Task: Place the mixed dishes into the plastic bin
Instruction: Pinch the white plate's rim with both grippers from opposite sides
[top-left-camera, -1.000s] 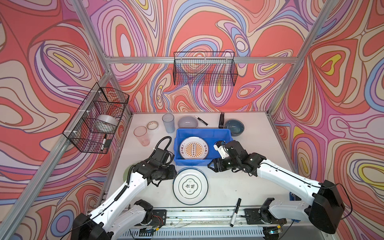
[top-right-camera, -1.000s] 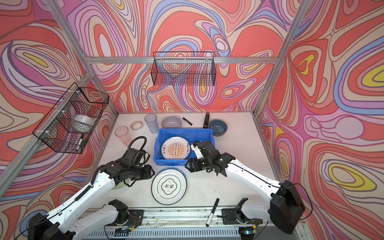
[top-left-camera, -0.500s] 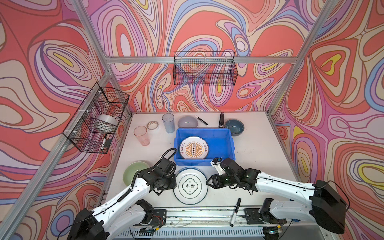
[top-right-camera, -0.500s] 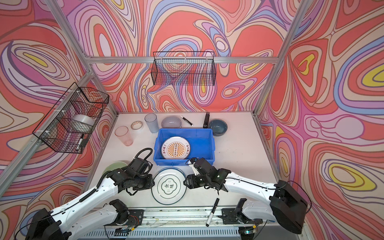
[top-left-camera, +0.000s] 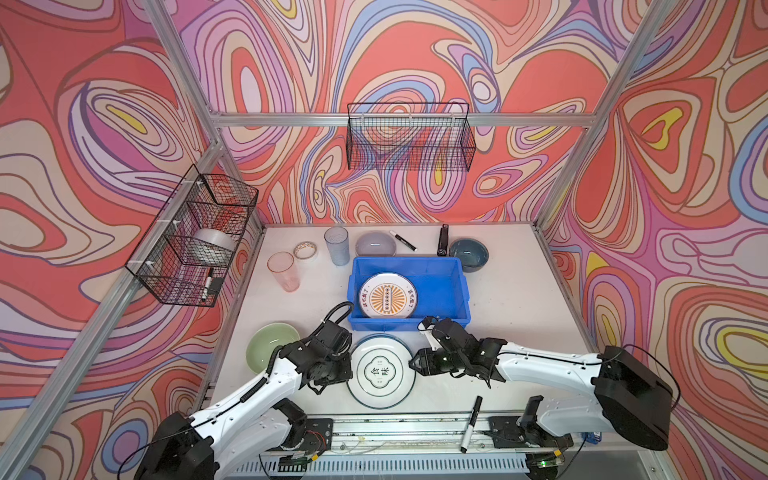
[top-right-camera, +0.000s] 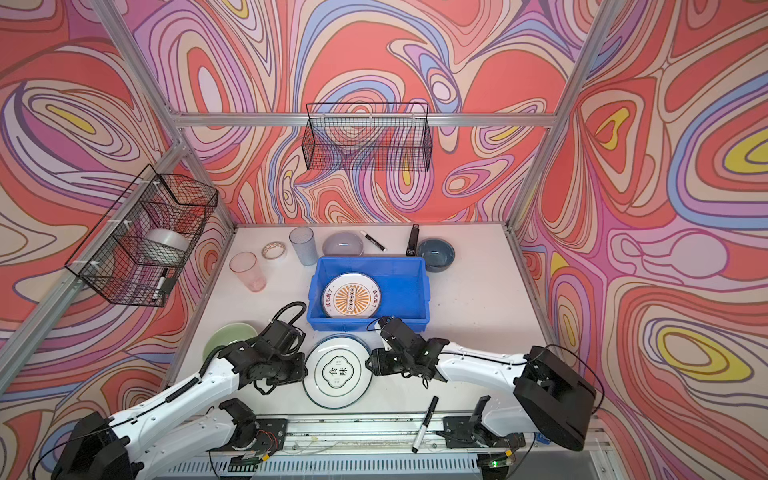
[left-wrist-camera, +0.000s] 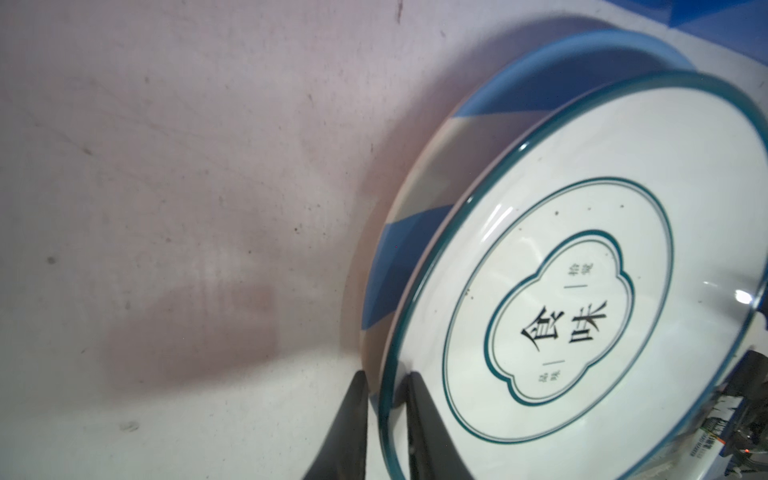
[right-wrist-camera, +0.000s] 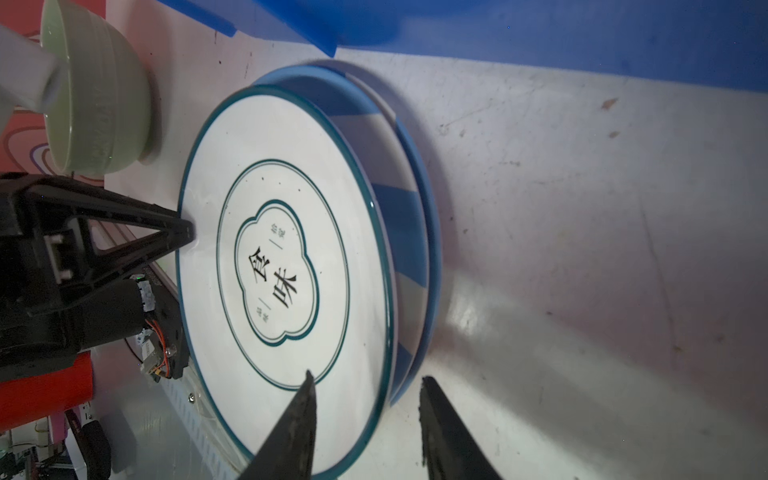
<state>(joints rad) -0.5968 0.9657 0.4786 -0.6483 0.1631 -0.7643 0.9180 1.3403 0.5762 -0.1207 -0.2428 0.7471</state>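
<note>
A teal-rimmed lettered plate (top-left-camera: 381, 371) (top-right-camera: 337, 371) lies on a blue-white striped plate (left-wrist-camera: 399, 249) (right-wrist-camera: 411, 232) just in front of the plastic bin (top-left-camera: 440, 286). The bin holds an orange sunburst plate (top-left-camera: 387, 296). My left gripper (top-left-camera: 351, 370) (left-wrist-camera: 386, 382) is at the lettered plate's left edge, jaws closing around its rim. My right gripper (top-left-camera: 411, 365) (right-wrist-camera: 368, 384) is at the right edge. It is open, with one finger over the lettered plate and the other outside both rims. A green bowl (top-left-camera: 270, 347) stands left of the left arm.
Along the back stand a pink tumbler (top-left-camera: 283, 271), small patterned dish, bluish tumbler (top-left-camera: 336, 245), lavender bowl (top-left-camera: 376, 244), marker (top-left-camera: 402, 240) and dark blue bowl (top-left-camera: 468, 251). Another marker (top-left-camera: 471, 424) lies on the front rail. Wire baskets (top-left-camera: 409, 137) hang on the walls.
Both grippers came forward from the bin's front edge to the sides of the lettered plate. Both pairs of jaws narrowed. The green bowl, earlier hidden by the left arm, now shows.
</note>
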